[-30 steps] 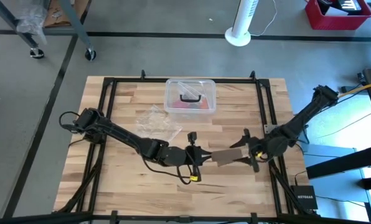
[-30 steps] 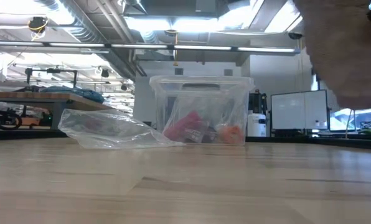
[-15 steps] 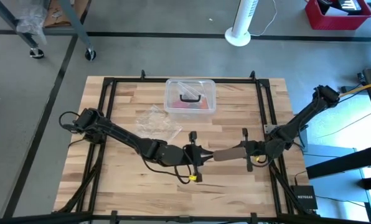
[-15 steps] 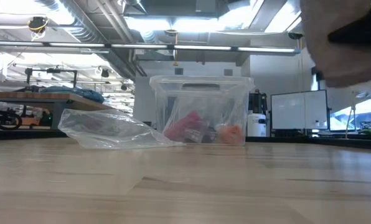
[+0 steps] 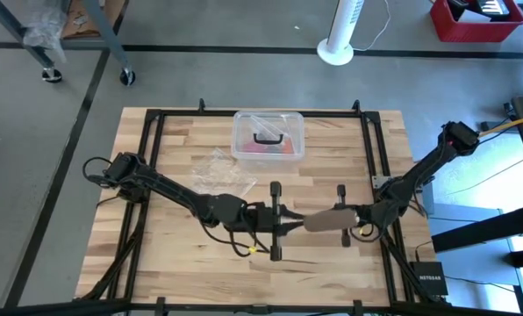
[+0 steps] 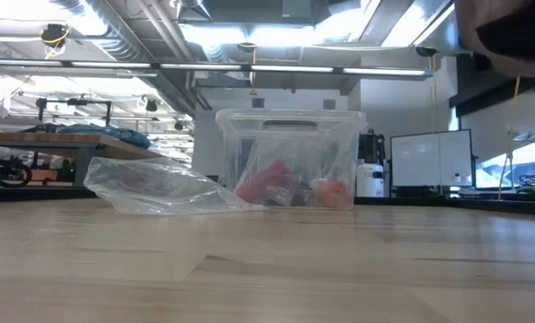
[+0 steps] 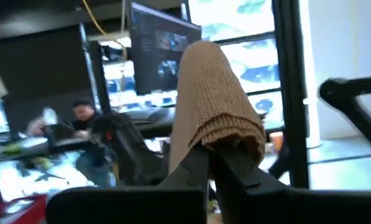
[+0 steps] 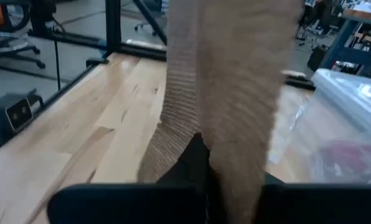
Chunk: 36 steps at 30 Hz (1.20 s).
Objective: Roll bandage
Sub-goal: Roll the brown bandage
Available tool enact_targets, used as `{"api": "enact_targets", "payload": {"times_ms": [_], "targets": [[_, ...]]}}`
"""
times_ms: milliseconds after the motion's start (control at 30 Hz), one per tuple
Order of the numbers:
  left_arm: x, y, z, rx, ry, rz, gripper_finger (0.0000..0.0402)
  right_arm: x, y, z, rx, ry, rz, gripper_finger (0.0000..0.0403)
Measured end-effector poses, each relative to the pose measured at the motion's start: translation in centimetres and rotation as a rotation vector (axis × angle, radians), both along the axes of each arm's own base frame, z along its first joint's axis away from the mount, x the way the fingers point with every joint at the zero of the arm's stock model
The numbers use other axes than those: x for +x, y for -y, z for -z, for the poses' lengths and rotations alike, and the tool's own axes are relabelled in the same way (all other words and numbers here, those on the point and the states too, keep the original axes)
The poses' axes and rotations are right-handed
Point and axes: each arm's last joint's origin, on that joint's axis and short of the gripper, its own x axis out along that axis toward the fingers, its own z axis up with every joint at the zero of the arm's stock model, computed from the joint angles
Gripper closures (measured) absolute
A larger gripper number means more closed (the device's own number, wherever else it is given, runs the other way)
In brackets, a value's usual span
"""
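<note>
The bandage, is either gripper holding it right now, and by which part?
Both are. The left gripper is shut on one end of the bandage; the right gripper is shut on the other.

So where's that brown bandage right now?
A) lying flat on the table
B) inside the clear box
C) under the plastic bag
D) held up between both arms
D: the bandage stretches between the left end effector and the right end effector, both shut on it above the table.

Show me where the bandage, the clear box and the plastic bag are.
bandage [image 5: 325,219], high view, middle of the brown strip between the arms.
clear box [image 5: 244,143], high view, left part of its lid.
plastic bag [image 5: 219,168], high view, centre of the crumpled film.
</note>
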Motion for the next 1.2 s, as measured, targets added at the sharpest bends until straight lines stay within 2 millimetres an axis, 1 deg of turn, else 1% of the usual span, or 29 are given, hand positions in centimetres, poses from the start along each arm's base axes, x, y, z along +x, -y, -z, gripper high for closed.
{"api": "enact_targets", "payload": {"times_ms": [67, 133, 300, 467, 567, 700, 800, 900, 967, 1067, 1200], "targets": [[-0.1, 0.0, 0.0, 0.032, -0.014, -0.053, 0.04, 0.1, -0.1, 0.2, 0.009, -0.012, -0.006, 0.0398], [-0.1, 0.0, 0.4, 0.05, -0.067, -0.124, 0.04, 0.0, -0.2, 0.0, 0.024, -0.012, -0.013, 0.0395], [-0.5, 0.6, 1.6, 0.114, -0.229, -0.338, 0.04, -0.7, -1.0, -1.6, 0.011, -0.023, -0.054, 0.0399], [-1.3, 1.5, 1.6, 0.203, -0.28, -0.508, 0.04, -1.3, -1.9, -3.2, 0.071, -0.028, -0.062, 0.0392], [-1.5, 1.7, 1.7, 0.231, -0.296, -0.54, 0.04, -1.5, -2.4, -4.1, 0.099, -0.011, -0.098, 0.0397], [-1.2, 1.1, 1.9, 0.248, -0.322, -0.558, 0.04, -1.4, -3.2, -5.5, 0.129, 0.004, -0.146, 0.0397], [-1.0, 0.6, 2.0, 0.236, -0.331, -0.584, 0.04, -1.3, -4.2, -7.2, 0.151, 0.039, -0.187, 0.0395], [-0.8, -0.1, 2.1, 0.252, -0.339, -0.617, 0.04, -0.9, -5.5, -8.4, 0.08, 0.052, -0.217, 0.0399], [-0.6, -0.4, 2.3, 0.288, -0.365, -0.64, 0.04, -0.6, -6.4, -9.8, 0.029, 0.086, -0.211, 0.0399], [-0.3, -0.6, 3.1, 0.311, -0.399, -0.647, 0.04, -0.2, -7.5, -12.0, -0.034, 0.126, -0.231, 0.0397], [0.3, -0.4, 4.4, 0.349, -0.436, -0.647, 0.04, 0.4, -8.4, -14.7, -0.145, 0.156, -0.235, 0.0398]]}}
